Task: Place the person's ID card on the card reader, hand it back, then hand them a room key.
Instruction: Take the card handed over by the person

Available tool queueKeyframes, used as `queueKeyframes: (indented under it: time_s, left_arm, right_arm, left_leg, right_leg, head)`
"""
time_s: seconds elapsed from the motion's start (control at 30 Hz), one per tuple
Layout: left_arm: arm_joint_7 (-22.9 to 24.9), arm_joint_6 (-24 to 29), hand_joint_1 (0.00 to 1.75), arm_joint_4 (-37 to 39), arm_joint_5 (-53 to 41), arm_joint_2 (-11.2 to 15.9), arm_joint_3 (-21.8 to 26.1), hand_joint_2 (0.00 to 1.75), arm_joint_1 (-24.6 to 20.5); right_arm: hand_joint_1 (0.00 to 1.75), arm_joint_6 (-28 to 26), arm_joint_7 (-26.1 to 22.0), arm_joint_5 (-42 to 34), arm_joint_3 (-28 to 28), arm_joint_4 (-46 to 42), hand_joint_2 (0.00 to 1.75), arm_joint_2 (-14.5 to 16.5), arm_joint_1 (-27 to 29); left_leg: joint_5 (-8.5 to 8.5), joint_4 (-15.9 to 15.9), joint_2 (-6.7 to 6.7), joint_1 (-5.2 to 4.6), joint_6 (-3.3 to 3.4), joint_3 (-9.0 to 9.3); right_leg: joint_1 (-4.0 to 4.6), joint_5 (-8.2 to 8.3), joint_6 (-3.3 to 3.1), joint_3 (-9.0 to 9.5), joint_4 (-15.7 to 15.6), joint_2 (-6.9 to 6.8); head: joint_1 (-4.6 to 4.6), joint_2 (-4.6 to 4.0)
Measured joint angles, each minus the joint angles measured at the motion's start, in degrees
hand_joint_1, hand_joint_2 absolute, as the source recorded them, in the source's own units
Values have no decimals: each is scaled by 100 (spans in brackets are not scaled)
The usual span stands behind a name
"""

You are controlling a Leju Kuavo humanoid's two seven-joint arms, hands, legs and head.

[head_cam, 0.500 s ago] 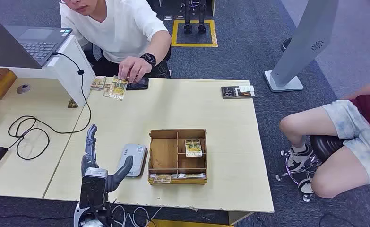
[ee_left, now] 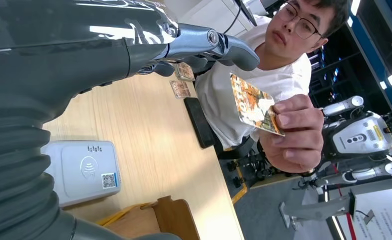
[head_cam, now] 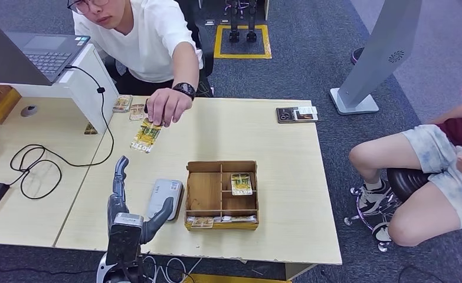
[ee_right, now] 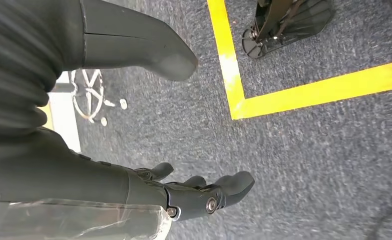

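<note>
A person in a white shirt leans over the table's far edge and holds out a yellow patterned room key card (head_cam: 145, 136) (ee_left: 254, 104) pinched in their hand (head_cam: 166, 105). My left hand (head_cam: 124, 203) is raised over the table's near left part, empty, its fingers apart and stretched toward the card, still well short of it. The white card reader (head_cam: 165, 199) (ee_left: 82, 171) lies flat just right of that hand. A wooden tray (head_cam: 222, 195) with compartments holds room key cards (head_cam: 241, 183). My right hand (ee_right: 183, 192) hangs over the carpet, empty with fingers apart.
Two more cards (head_cam: 122, 104) and a dark phone lie at the table's far edge. A laptop (head_cam: 39, 53) sits on a white stand at the left, with black cables (head_cam: 36, 168) looping below it. A second person (head_cam: 441, 159) sits to the right.
The person lifted the card off the far edge and brought it out over the table toward me. My left hand rose slightly and edged right.
</note>
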Motion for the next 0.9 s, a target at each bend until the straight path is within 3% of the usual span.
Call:
queueKeyframes:
  time_s: [0.1, 0.13, 0.23, 0.27, 0.7, 0.9]
  left_arm:
    - [4, -3, 0, -28, -14, -4, -27, 175, 5]
    - [5, -2, 0, -36, -26, -4, -34, 131, 8]
    - [44, 2, 0, -66, -131, -8, -43, 131, 16]
    - [77, -2, 0, -77, -183, -12, -43, 175, 14]
    - [447, -48, 0, -78, -766, -141, -43, 175, -202]
    - [700, -110, 0, -75, -1039, -149, -42, 175, -280]
  right_arm:
    - [0, -15, 36, -18, 207, -200, 175, 11, 125]
    - [0, -21, 49, -16, 260, -254, 175, 14, 158]
    - [0, -52, 98, -2, 404, -388, 175, 17, 239]
    - [0, -58, 105, 10, 440, -416, 175, 17, 252]
    - [0, 364, -113, 795, 530, -513, 175, 32, 281]
    - [0, 979, -462, 2045, 313, -642, 175, 32, 289]
  left_leg:
    - [0, 0, 0, 0, 0, 0]
    - [0, 0, 0, 0, 0, 0]
    - [0, 0, 0, 0, 0, 0]
    - [0, 0, 0, 0, 0, 0]
    - [0, 0, 0, 0, 0, 1]
    - [0, 0, 0, 0, 0, 0]
  right_leg:
    - [0, 0, 0, 1, 0, 0]
    - [0, 0, 0, 1, 0, 0]
    - [0, 0, 0, 1, 0, 0]
    - [0, 0, 0, 1, 0, 0]
    - [0, 0, 0, 0, 0, 0]
    - [0, 0, 0, -1, 0, 0]
  head:
    - [-1, 0]
    - [-1, 0]
    - [-1, 0]
    - [-1, 0]
    - [-1, 0]
    - [1, 0]
